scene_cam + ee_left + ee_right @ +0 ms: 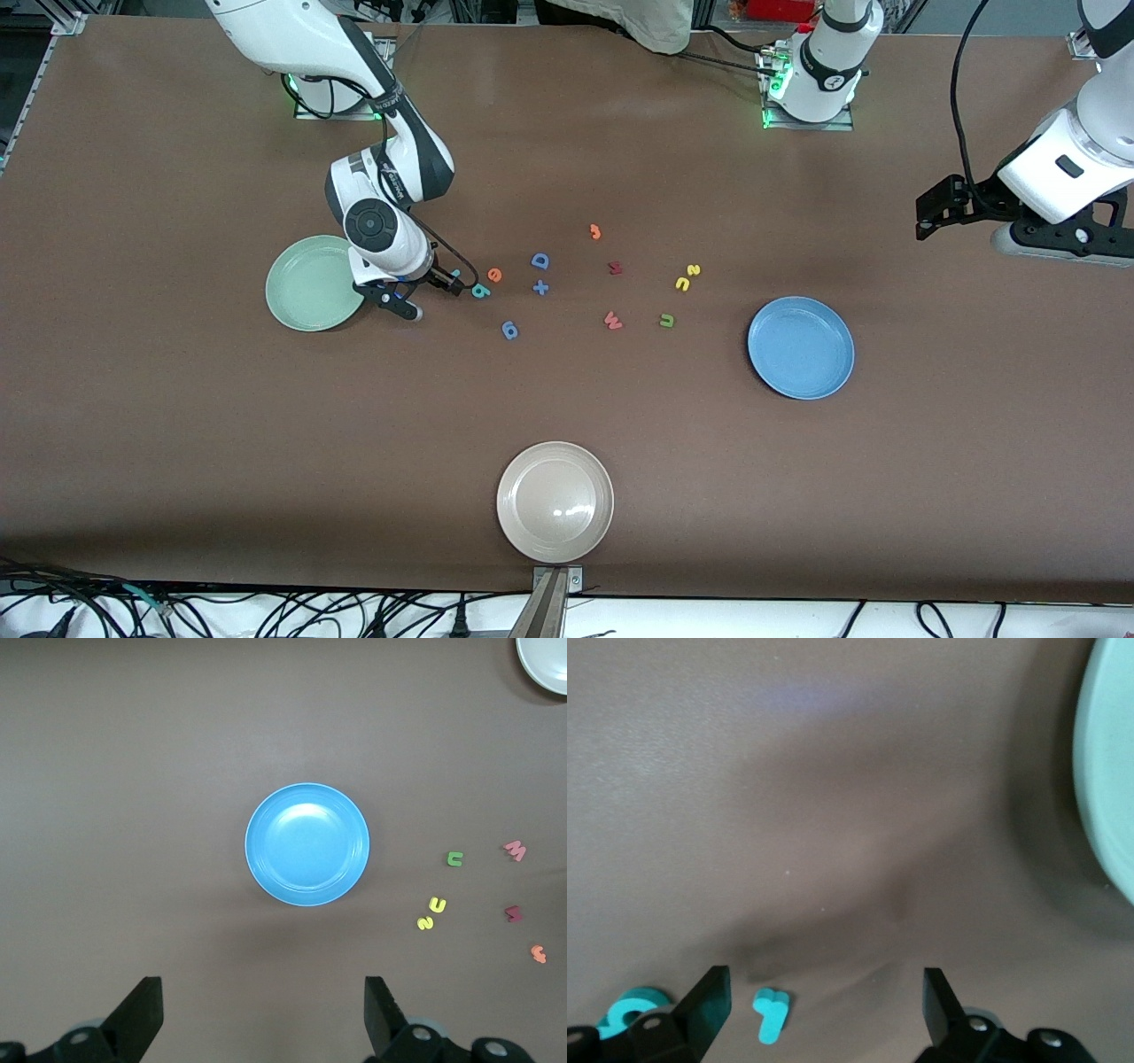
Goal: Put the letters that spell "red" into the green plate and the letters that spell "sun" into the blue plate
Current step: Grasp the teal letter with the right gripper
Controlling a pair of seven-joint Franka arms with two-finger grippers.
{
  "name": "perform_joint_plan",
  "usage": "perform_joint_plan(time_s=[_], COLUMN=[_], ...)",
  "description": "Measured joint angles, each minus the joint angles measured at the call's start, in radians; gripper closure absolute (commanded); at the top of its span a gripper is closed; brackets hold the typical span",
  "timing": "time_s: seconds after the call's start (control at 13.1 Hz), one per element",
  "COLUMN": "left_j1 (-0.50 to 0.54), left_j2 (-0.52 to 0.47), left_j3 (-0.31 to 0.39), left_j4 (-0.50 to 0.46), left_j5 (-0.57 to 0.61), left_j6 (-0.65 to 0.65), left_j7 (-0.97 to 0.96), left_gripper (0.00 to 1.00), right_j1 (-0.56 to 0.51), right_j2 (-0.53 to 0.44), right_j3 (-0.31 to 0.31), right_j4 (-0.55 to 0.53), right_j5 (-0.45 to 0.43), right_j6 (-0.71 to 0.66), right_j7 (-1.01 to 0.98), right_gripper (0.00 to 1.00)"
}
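Observation:
My right gripper (432,299) (827,1010) is open and low over the table beside the green plate (310,285) (1109,771). The teal "r" (771,1014) lies flat between its fingers, close to one of them. Just outside lies the teal "d" (479,290) (627,1010), with the orange "e" (494,275) beside it. The yellow "s" (694,269), yellow "n" (682,283) and green "u" (666,321) lie near the blue plate (800,347) (306,844). My left gripper (928,220) (263,1010) waits open and high at its end of the table.
A blue "D" (539,260) and two other blue pieces (540,287) (509,330) lie mid-table. An orange hook piece (595,232), a dark red "m" (615,267) and a red "w" (612,321) lie among them. A beige plate (555,501) sits nearest the front camera.

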Motion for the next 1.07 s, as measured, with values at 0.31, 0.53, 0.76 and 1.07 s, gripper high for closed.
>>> perform_joint_plan(time_s=[0.31,0.53,0.76,1.07], left_j1=[0.0,0.0,0.0,0.0], left_j2=[0.0,0.0,0.0,0.0], left_j3=[0.0,0.0,0.0,0.0], left_j4=[0.0,0.0,0.0,0.0], left_j5=[0.0,0.0,0.0,0.0], left_j6=[0.0,0.0,0.0,0.0], left_j7=[0.0,0.0,0.0,0.0], left_gripper=[0.0,0.0,0.0,0.0], right_j1=[0.0,0.001,0.001,0.001], right_j2=[0.002,0.018,0.027,0.026], right_j3=[0.007,0.023,0.025,0.027], right_j4=[0.0,0.0,0.001,0.007], right_j5=[0.0,0.001,0.001,0.002], right_j6=[0.029,0.046,0.052,0.059], right_j7=[0.03,0.063,0.069,0.07], right_gripper=[0.04,0.2,0.47,0.47])
